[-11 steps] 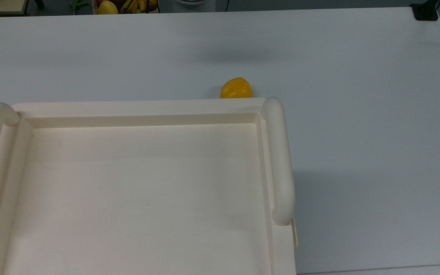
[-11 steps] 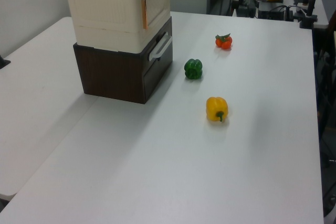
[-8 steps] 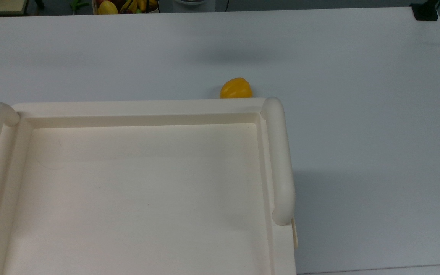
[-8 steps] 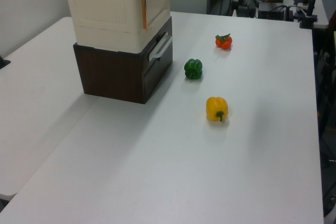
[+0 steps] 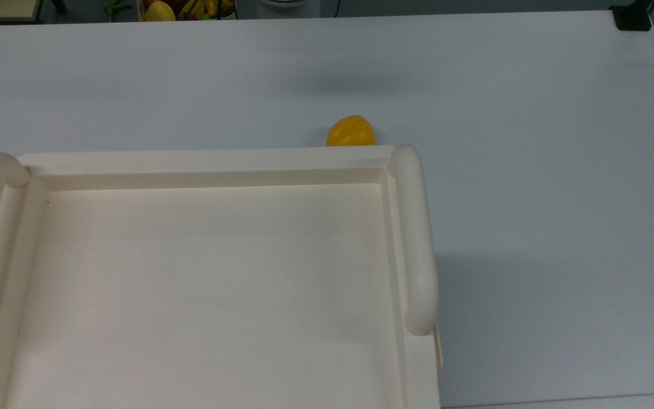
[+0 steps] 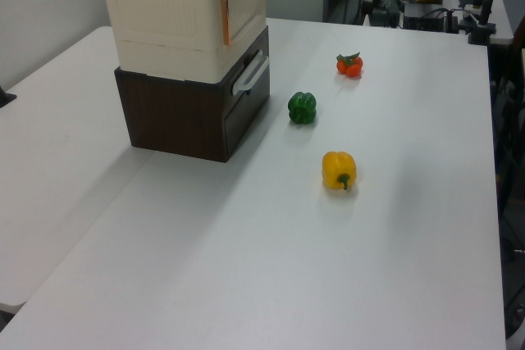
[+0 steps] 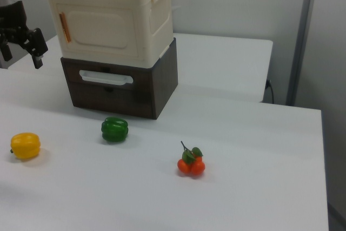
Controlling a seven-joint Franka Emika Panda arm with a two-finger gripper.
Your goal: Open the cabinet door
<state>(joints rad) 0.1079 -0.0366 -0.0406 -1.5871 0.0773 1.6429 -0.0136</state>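
- The cabinet door (image 7: 102, 28) is sitting shut on the front of the cream cabinet (image 7: 154, 14), which is resting on a dark drawer unit (image 7: 157, 87) at the right view's left.
- The end effector (image 7: 21, 50) is hovering left of the door in the right view, apart from it, its fingers spread.
- A green pepper (image 7: 114, 129), yellow pepper (image 7: 25, 145) and tomatoes (image 7: 190, 165) are lying on the counter (image 7: 259, 187).
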